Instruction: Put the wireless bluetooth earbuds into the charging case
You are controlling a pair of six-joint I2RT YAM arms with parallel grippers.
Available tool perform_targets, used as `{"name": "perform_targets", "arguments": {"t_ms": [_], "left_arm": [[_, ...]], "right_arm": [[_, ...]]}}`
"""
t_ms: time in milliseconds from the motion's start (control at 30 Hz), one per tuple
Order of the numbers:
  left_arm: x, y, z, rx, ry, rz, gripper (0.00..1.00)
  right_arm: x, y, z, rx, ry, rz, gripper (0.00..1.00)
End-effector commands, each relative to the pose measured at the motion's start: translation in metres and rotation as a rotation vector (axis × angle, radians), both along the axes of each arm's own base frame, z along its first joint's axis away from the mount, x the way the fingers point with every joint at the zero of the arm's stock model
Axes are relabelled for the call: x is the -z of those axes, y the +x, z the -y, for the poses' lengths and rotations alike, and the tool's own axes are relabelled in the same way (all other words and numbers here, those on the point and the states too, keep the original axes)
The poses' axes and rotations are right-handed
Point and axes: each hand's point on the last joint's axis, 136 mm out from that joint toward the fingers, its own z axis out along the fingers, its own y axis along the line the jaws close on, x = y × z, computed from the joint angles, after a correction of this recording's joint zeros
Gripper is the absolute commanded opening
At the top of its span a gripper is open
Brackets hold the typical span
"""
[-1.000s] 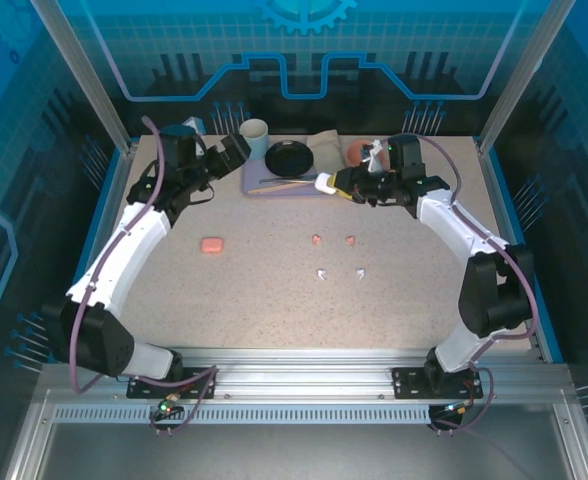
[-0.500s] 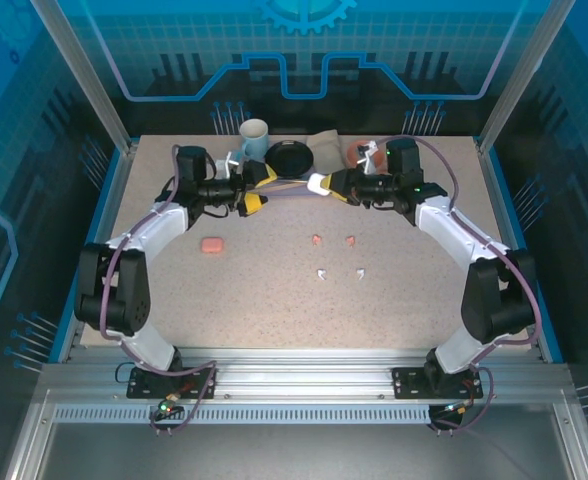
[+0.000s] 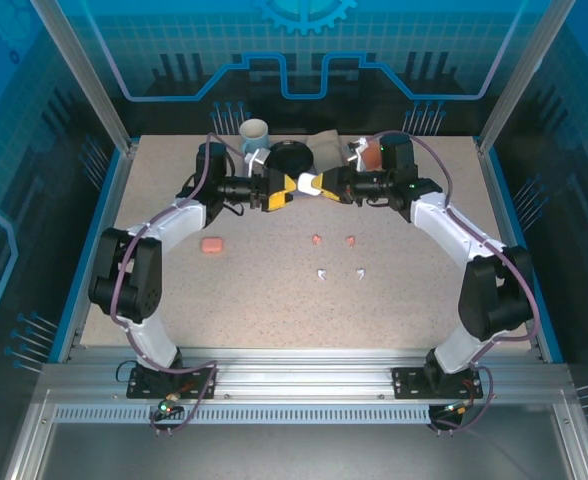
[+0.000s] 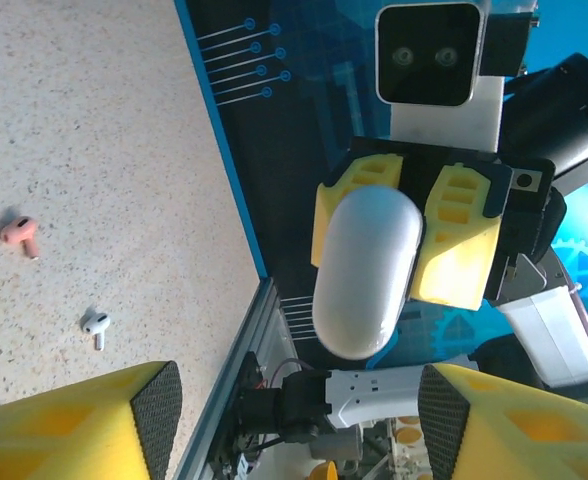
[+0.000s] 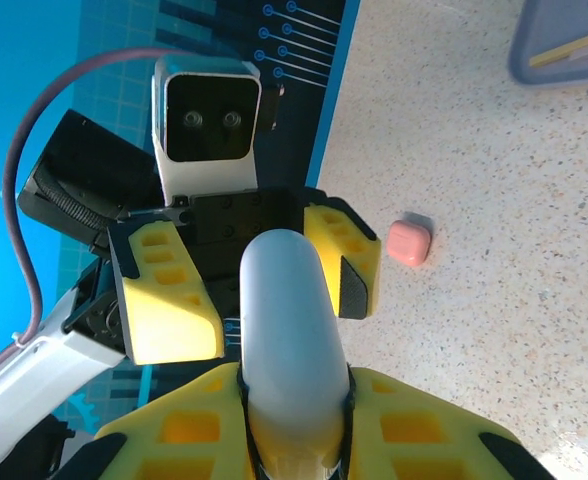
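Observation:
A white charging case (image 3: 319,184) hangs above the back of the table, and my right gripper (image 3: 328,184) is shut on its end (image 5: 289,320). My left gripper (image 3: 296,187) faces it, open. Its yellow fingers (image 5: 169,295) flank the case's free rounded tip (image 4: 366,272) without touching. Two pink earbuds (image 3: 317,239) (image 3: 351,240) and two white earbuds (image 3: 322,274) (image 3: 360,272) lie loose on the table below. The left wrist view catches one pink earbud (image 4: 19,233) and one white earbud (image 4: 95,323). A closed pink charging case (image 3: 212,244) (image 5: 410,243) lies to the left.
At the back stand a mug (image 3: 255,131), a black bowl (image 3: 291,157) on a purple tray (image 5: 564,45), and an orange object (image 3: 367,152) behind the right arm. Speckled table stretches in front of the earbuds.
My left arm has swung from the back left to the centre and now faces the right gripper, its jaws narrowing around the white case's tip. The right gripper carried the case slightly left.

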Motion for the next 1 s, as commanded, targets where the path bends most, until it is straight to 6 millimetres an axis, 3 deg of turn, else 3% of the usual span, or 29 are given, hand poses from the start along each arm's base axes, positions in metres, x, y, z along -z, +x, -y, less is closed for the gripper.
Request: {"name": "perform_targets", "arguments": {"t_ms": [0,467,967], "left_arm": [[-0.015,0.001,0.003,0.061,-0.040,0.078,0.66],[-0.032,-0.010,0.016,0.162,-0.070,0.135,0.55],[-0.034,-0.019,0.024,0.205,-0.069,0.147,0.42]], "right_arm": [[-0.010,-0.005,-0.010,-0.064,0.028,0.015,0.06],[-0.014,-0.010,-0.018,-0.124,0.048,0.010,0.05],[-0.015,-0.009,-0.019,-0.114,0.044,0.007,0.05]]}}
